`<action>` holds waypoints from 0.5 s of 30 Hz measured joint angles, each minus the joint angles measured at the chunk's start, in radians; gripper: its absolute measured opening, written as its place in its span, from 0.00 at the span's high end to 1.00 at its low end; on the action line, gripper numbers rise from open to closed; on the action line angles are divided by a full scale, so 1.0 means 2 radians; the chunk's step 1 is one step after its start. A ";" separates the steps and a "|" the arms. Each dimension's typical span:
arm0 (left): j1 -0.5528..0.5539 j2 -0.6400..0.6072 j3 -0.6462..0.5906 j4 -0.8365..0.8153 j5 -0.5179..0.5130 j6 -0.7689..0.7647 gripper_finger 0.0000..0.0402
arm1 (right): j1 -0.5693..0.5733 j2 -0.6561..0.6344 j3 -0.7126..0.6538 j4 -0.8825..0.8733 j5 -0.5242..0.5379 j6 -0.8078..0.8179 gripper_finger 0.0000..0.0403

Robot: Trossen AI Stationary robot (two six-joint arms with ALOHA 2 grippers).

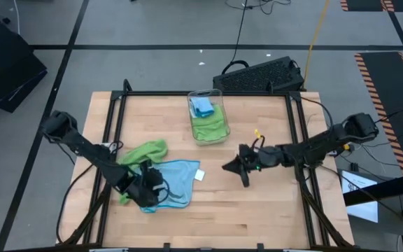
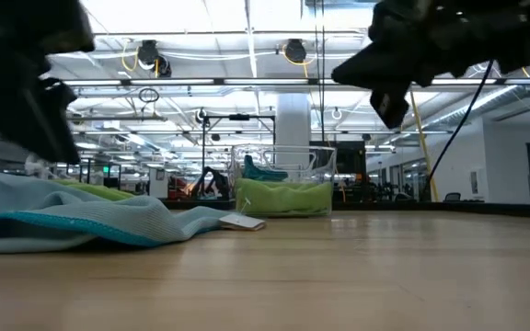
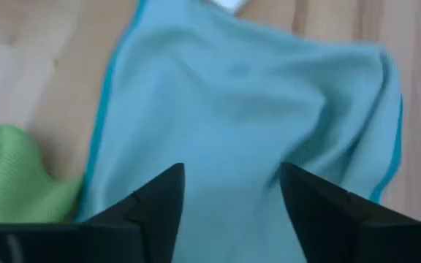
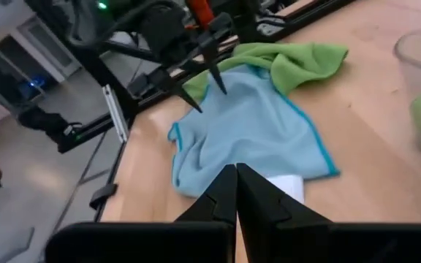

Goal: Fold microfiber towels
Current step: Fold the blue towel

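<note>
Your left gripper (image 3: 229, 193) hangs spread over the blue towel (image 1: 177, 178), gripping nothing; your right gripper (image 4: 236, 191) waits closed. The clear bin (image 1: 219, 94) holds green and blue towels (image 1: 208, 124).

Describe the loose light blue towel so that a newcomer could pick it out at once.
On the wooden table, look near the left gripper, away from the clear bin. The light blue towel lies spread there; unlike the green towel beside it, it shows a white tag.

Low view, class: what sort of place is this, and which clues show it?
Probably a large open lab or workshop: long ceiling lights, a wooden workbench, and equipment in the background behind it.
</note>
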 joint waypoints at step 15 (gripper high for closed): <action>-0.009 0.092 0.062 -0.023 -0.021 0.045 0.41 | 0.182 0.001 -0.007 -0.012 0.167 -0.031 1.00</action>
